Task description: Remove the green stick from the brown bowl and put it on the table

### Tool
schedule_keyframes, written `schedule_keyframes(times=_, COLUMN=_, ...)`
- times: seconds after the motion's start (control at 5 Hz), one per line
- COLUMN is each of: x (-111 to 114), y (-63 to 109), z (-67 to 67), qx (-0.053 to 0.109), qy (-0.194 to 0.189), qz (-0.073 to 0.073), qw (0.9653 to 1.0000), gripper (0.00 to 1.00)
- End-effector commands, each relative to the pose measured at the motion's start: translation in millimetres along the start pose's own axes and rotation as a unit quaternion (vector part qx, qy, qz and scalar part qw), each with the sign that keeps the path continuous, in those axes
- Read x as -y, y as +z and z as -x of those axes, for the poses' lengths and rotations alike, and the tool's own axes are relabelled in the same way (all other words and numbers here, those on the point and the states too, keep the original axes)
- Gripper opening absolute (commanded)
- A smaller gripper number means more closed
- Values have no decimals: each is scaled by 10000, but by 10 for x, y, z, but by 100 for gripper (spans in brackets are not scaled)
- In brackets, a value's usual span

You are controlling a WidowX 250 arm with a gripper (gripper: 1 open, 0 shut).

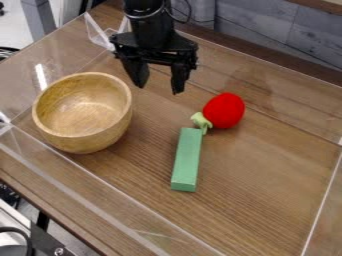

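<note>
Probably a lab: a black jointed robot arm (163, 18) above a brown wood-grain tabletop (254, 200). Loose black cables (27, 232) lie beyond its edge.

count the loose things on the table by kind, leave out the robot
bowl: 1
green stick: 1
red strawberry toy: 1
total: 3
</note>
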State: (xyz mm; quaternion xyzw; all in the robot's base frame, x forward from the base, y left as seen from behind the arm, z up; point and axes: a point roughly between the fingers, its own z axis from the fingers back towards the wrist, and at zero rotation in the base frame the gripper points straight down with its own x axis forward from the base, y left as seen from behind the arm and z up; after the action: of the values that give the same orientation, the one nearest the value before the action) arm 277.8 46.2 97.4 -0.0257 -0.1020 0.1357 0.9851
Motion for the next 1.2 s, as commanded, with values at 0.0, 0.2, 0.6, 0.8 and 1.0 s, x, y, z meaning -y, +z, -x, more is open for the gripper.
schedule_keyframes(times=0.0, x=11, y=-13, z=-132, qx=220, qy=-101, qz=-9, qw=9997, gripper=100)
schedule_keyframes(times=0.2, x=78, y=-127, z=-173, qx=218, qy=-247, qz=-18, qw=9995, gripper=100)
schedule_keyframes(times=0.6, x=281, y=-10, z=-169, qx=335, qy=-333, qz=-30, qw=9989, gripper=100)
schedule_keyframes(times=0.8, x=362, y=-51, z=-266, qx=388, qy=-248, qz=6, qw=9989, gripper=100)
schedule_keyframes(times=1.0, x=402, y=-158, z=-324, qx=377, qy=-176, qz=-58, qw=9991, gripper=100)
